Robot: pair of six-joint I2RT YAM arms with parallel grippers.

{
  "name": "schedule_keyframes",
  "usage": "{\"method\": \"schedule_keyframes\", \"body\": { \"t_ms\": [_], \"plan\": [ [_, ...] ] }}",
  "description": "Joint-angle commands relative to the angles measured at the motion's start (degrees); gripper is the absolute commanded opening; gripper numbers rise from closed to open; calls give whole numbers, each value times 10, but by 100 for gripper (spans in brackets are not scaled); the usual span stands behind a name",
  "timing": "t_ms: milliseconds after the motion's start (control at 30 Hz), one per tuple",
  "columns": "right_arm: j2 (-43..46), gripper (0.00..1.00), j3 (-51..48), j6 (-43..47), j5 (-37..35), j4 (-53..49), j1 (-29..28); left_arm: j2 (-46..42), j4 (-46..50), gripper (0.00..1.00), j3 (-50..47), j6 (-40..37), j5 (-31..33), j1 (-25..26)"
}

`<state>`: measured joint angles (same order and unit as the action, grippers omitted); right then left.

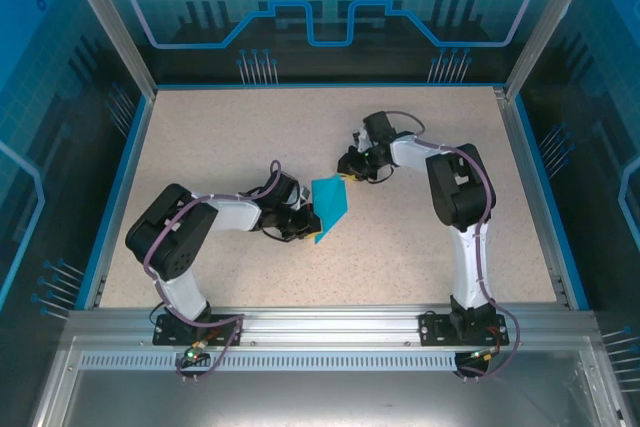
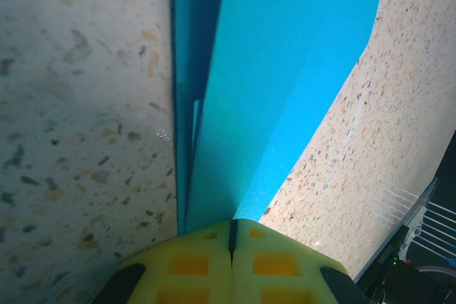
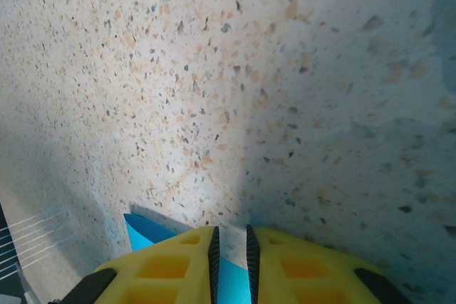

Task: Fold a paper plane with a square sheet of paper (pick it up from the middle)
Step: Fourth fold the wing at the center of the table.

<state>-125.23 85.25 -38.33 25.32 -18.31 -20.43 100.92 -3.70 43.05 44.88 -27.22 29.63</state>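
Observation:
The square sheet of paper (image 1: pixel 330 205) is bright cyan and folded into a long creased shape, lying between my two grippers mid-table. My left gripper (image 1: pixel 308 230) is at its lower left end. In the left wrist view the yellow jaws of the left gripper (image 2: pixel 233 222) are pressed together on the narrow end of the paper (image 2: pixel 285 69), which fans out away from them. My right gripper (image 1: pixel 347 177) sits over the paper's upper right corner. In the right wrist view the right gripper (image 3: pixel 231 231) has a narrow gap, with blue paper (image 3: pixel 231 286) showing in it and a corner beside the left finger.
The speckled tabletop (image 1: pixel 230 137) is bordered by a blue rim (image 1: pixel 128 162) and aluminium posts. Both arm bases are bolted at the near rail (image 1: pixel 330 327).

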Motion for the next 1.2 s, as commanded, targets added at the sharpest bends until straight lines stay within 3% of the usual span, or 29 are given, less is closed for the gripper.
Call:
{"method": "schedule_keyframes", "body": {
  "t_ms": [0,433,567,767,1167],
  "plan": [
    [36,21,8,23,5,-26,9,47,122,0,-26,-17,67,7],
    [161,18,-140,23,42,60,-37,33,135,0,-13,-21,70,6],
    [146,18,-160,1,78,99,-61,28,133,0,-12,-19,73,7],
    [103,17,-161,-7,55,107,-86,30,136,0,-4,-20,72,7],
    [30,18,-92,20,19,64,-46,43,140,0,-10,-24,79,9]
  ]
}}
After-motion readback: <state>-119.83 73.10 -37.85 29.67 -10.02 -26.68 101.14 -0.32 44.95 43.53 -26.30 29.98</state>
